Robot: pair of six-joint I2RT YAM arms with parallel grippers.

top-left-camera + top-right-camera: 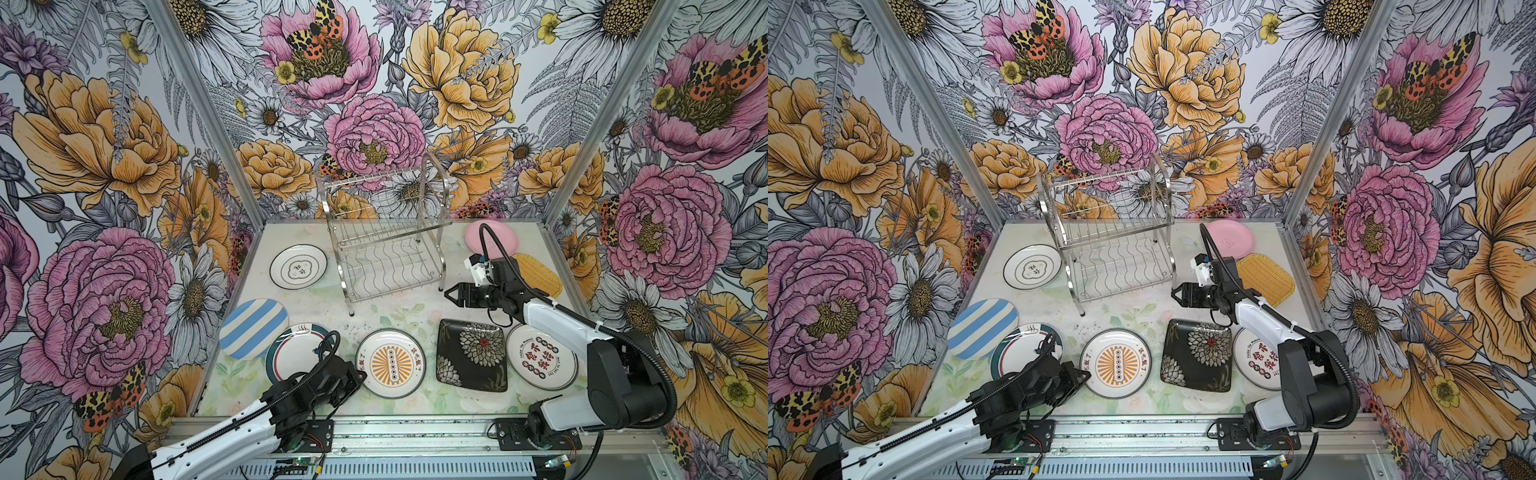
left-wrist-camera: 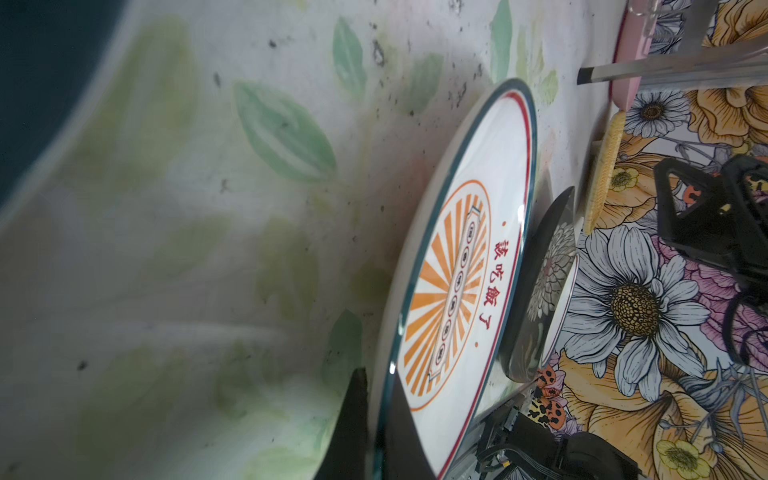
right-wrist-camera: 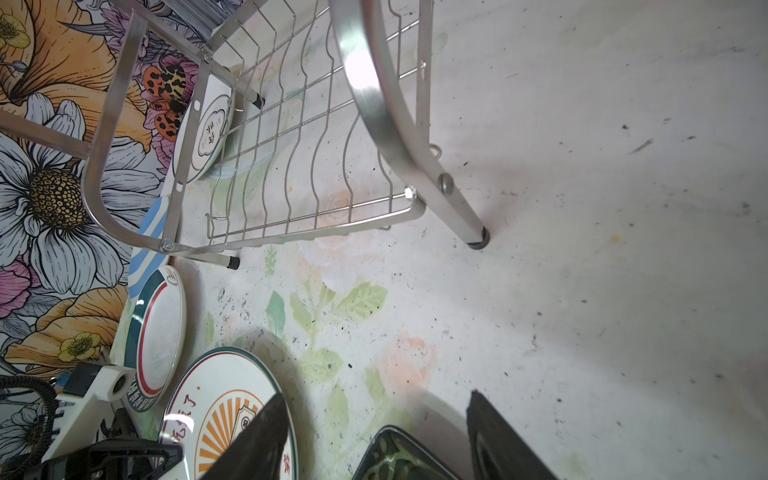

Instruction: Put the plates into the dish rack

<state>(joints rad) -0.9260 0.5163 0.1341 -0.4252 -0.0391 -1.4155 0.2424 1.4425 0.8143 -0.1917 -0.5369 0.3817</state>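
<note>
The steel wire dish rack [image 1: 386,241] [image 1: 1113,245] [image 3: 299,145] stands empty at the back middle of the table. Several plates lie flat around it. My left gripper [image 1: 359,376] [image 1: 1086,376] [image 2: 374,428] is shut on the left rim of the white plate with the orange sunburst [image 1: 390,361] [image 1: 1116,363] [image 2: 465,270], which lies front middle. My right gripper [image 1: 451,296] [image 1: 1177,293] [image 3: 376,399] hovers open and empty beside the rack's right leg, behind the black floral square plate [image 1: 471,355] [image 1: 1198,355].
A white plate with red characters [image 1: 540,357] sits front right, half under the right arm. Pink [image 1: 492,235] and yellow woven [image 1: 538,274] plates lie back right. Blue-striped [image 1: 253,328], green-rimmed [image 1: 295,353] and black-rimmed white [image 1: 298,266] plates lie left. Flowered walls enclose the table.
</note>
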